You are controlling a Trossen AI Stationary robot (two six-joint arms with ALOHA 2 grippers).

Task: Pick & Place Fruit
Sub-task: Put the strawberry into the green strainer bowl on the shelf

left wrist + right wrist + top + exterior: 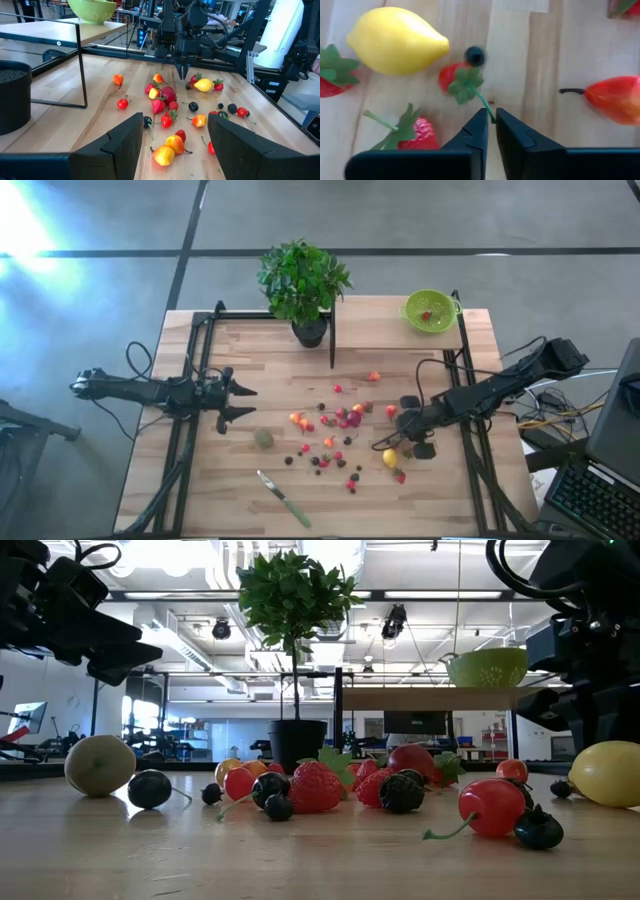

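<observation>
Many tiny toy fruits (335, 430) lie scattered on the wooden table: red and orange berries, dark berries, a yellow lemon (395, 41) and a dull-green ball (263, 438). My right gripper (490, 121) stands slanted down beside the lemon, shut on a small strawberry (451, 76) by its stem. My left gripper (172, 145) hovers open at the table's left, pointing level toward the fruit with nothing between its fingers. My right gripper pinches the free end of the strawberry's thin green stem (489, 111) between its two fingertips. The fingers come slanting down from above, roughly along the stem. The berry itself lies on the table just beyond the tips, next to a dark berry (474, 55).
A lime-green bowl (430, 311) with one red fruit inside stands on a raised shelf at the far right. A potted plant (305, 280) stands at the far middle. A green-handled knife (283, 498) lies near the front edge. Black frame rails run along both sides.
</observation>
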